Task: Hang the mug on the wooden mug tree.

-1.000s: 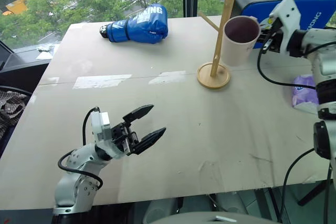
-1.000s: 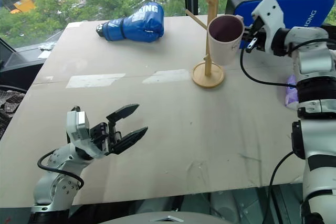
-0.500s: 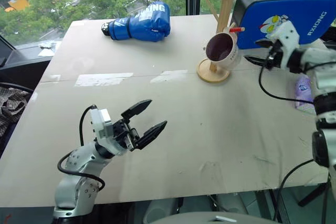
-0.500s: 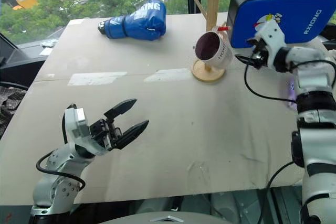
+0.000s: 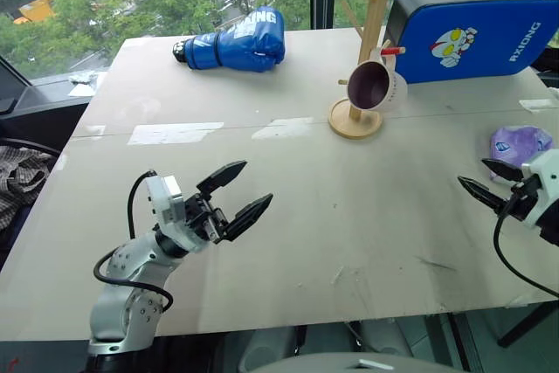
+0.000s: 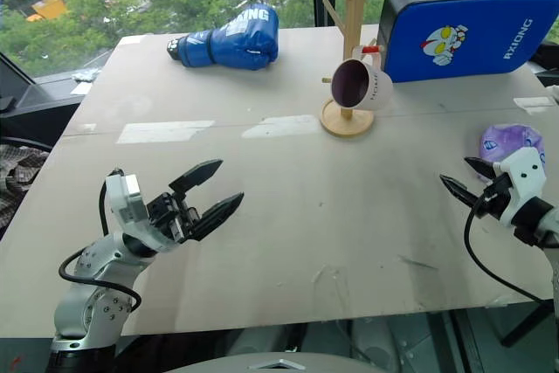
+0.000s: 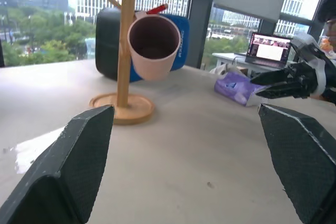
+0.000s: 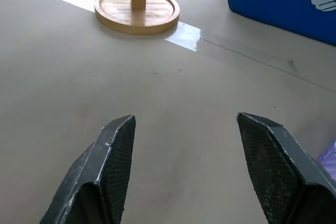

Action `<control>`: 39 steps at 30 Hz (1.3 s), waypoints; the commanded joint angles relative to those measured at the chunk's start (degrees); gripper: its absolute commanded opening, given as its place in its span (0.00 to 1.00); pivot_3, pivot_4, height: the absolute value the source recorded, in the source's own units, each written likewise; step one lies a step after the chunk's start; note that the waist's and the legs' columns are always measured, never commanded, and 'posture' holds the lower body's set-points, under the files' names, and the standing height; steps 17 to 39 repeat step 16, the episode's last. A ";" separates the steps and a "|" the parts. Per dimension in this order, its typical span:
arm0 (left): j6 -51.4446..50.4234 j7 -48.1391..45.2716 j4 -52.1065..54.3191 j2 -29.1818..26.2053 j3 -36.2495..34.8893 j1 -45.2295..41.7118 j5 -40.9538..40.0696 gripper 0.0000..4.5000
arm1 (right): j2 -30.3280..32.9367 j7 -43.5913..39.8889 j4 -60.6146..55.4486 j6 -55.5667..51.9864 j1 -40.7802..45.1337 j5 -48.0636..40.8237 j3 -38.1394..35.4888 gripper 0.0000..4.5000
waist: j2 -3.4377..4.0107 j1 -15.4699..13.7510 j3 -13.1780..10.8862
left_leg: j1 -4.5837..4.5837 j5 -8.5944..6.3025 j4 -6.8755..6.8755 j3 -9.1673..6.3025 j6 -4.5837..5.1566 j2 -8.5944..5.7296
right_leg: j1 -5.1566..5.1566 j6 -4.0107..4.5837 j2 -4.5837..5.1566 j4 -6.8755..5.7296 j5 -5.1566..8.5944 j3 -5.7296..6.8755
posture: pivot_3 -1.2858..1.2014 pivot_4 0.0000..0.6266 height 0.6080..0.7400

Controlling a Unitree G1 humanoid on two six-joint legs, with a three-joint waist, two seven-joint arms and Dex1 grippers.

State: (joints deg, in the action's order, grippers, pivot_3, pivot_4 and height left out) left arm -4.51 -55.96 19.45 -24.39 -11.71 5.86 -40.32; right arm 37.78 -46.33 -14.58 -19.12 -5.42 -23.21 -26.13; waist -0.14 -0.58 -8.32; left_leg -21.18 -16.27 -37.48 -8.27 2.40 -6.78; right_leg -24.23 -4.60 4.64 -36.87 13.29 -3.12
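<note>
While the broad pale table takes up most of the head camera's view, the biggest thing on it is the blue padded case standing at about two o'clock along the far edge. Next in size comes the wooden mug tree, at one o'clock just beside that case, its round base flat on the tabletop. A blue boxing glove lies at about eleven o'clock, well apart from the tree. At seven o'clock the left gripper hovers over the near part of the table, its two black fingers spread wide and holding nothing. At four o'clock the right gripper hangs near the table's right edge, fingers likewise parted and empty, well apart from the tree. A purple-and-white packet lies at three o'clock, just beyond the right gripper. Smallest is the mug, hanging by its handle from the red-tipped peg of the tree, tilted with its dark purple mouth facing the near left, clear of the table.
</note>
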 commanded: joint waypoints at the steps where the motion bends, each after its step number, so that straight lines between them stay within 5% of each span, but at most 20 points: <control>1: 3.75 -2.54 -1.81 0.69 -1.60 1.28 -0.22 1.00 | -1.74 2.84 -5.18 -0.10 -2.96 -1.98 -2.66 0.68 | 0.00 -0.15 0.00 | 0.17 -0.01 0.05 0.00 0.00 0.00 | 0.16 0.00 0.00 0.04 0.01 0.00 | 0.52 0.24 1.00; 12: -1.24 4.94 -2.38 -3.66 -1.02 7.70 7.82 1.00 | -0.62 1.03 -5.92 2.30 -15.06 -1.29 -5.34 0.68 | -0.02 -0.25 0.00 | 0.45 -0.03 0.07 -0.07 0.04 0.00 | 0.51 -0.02 0.03 0.13 0.02 0.10 | 0.52 0.24 1.00; 39: -3.05 5.40 -1.58 -5.07 0.60 7.86 9.65 1.00 | -0.82 2.12 -5.81 2.40 -14.27 -1.25 -4.07 0.68 | -0.03 -0.21 0.00 | 0.46 -0.03 0.07 -0.07 0.03 0.00 | 0.51 -0.02 0.03 0.13 0.03 0.10 | 0.52 0.24 1.00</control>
